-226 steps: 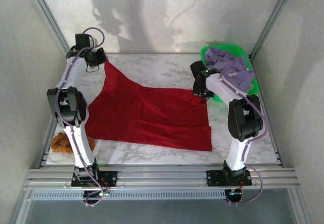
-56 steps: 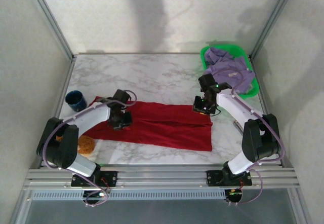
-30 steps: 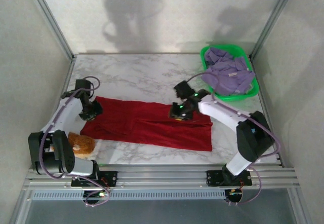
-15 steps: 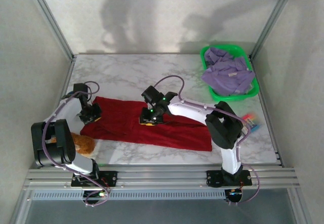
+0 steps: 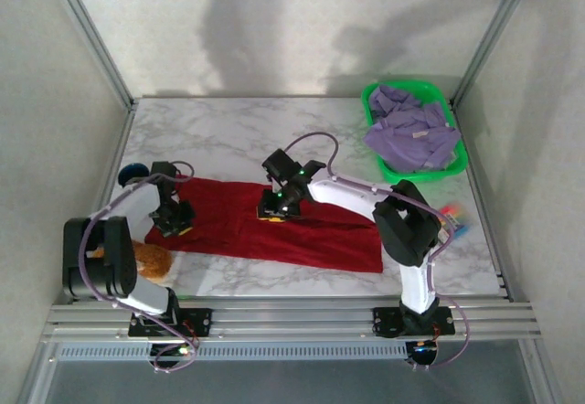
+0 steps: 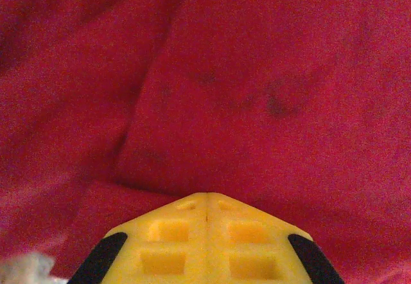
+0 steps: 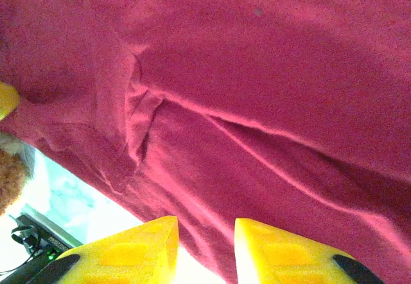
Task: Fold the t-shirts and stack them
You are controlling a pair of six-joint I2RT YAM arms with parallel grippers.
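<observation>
Overhead view: red t-shirt (image 5: 311, 230) lies on the marble counter (image 5: 238, 130) as a long, narrow band running left to right. It is creased along its length, and its right end reaches further toward the near edge. Lavender t-shirt (image 5: 411, 139) sits bunched in the green basket (image 5: 367, 102) at the far right corner, well apart from the red one. Left pincer (image 5: 174, 222) is down on the left end of the red band. Right pincer (image 5: 271, 207) is over the band near its middle — that arm reaches across from the right. Fuzzy orange-brown lump (image 5: 152, 260) rests on the counter just beside the near left corner of the red cloth, close to the left arm. Left wrist view: yellow fingers (image 6: 167, 245) are pressed together with no gap along the seam, tips against softly folded red cloth. Cannot tell whether any fabric is pinched between them. Right wrist view: yellow fingers (image 7: 135, 255) stand narrowly apart with nothing gripped — red cloth with several diagonal creases lies beneath. The cloth's edge and a strip of pale counter show at lower left, and the lump sits at the left margin.
</observation>
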